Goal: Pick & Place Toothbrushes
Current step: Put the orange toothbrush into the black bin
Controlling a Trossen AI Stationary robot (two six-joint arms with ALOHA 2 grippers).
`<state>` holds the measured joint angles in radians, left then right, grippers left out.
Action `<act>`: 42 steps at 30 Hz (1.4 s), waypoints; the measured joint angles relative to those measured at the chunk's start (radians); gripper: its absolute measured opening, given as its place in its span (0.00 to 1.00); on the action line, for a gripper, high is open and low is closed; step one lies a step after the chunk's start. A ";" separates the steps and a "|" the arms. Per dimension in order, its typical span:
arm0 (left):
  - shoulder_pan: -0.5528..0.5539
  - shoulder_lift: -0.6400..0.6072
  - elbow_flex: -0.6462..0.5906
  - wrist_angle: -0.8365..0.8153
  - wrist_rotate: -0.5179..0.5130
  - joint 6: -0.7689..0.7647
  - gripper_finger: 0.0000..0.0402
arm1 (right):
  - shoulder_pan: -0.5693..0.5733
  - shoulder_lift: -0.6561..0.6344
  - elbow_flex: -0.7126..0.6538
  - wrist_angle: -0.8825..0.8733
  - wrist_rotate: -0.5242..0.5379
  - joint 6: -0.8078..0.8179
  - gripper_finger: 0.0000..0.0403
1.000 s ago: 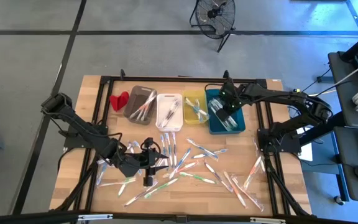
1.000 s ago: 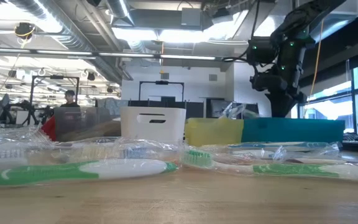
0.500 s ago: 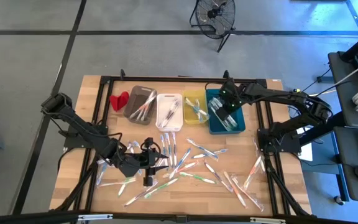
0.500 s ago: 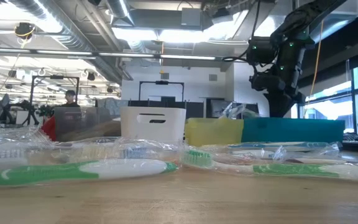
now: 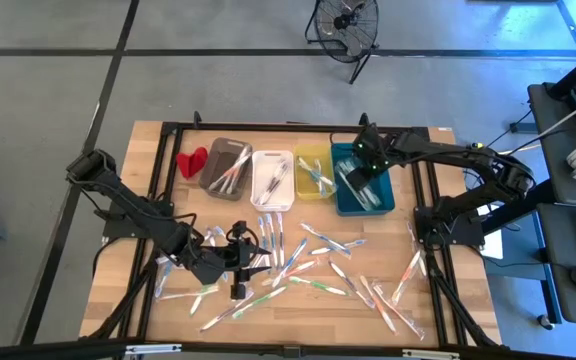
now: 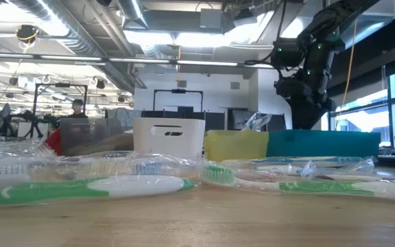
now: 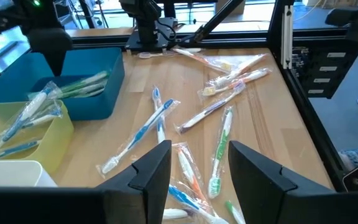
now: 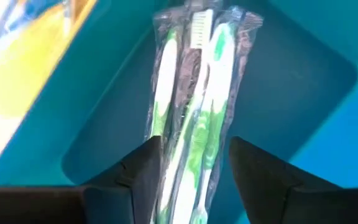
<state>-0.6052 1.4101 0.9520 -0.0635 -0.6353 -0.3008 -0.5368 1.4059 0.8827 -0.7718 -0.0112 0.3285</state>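
Now right gripper (image 8: 191,163) over toothbrushes (image 8: 194,118).

Four bins are lined up along the far side of the wooden table (image 5: 148,190): grey bin (image 5: 213,152), white bin (image 5: 259,161), yellow bin (image 5: 304,156), teal bin (image 5: 340,205). A small red object (image 5: 190,161) is parked just left of the grey one. A fan (image 5: 345,24) is seen on the floor beyond.

right gripper (image 5: 361,172) hangs at the far side, jaws parted — left gripper (image 5: 236,262) raised near the front, jaws apart.
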 joint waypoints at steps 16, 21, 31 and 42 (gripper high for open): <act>-0.004 0.000 0.000 0.000 0.000 -0.004 0.38 | 0.235 -0.002 0.169 -0.409 -0.342 0.128 0.49; -0.013 0.000 0.000 0.000 0.007 -0.003 0.38 | 0.397 -0.002 0.169 -0.477 -0.347 0.208 0.49; -0.016 0.000 0.000 -0.019 0.008 0.000 0.38 | 0.720 -0.002 0.169 -0.502 -0.258 0.578 0.49; -0.015 0.000 0.000 -0.018 0.006 0.066 0.38 | 1.055 -0.002 0.168 -0.524 -0.160 0.747 0.49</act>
<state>-0.6201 1.4101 0.9520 -0.0818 -0.6294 -0.2346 0.5186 1.4040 1.0512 -1.2959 -0.1708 1.0757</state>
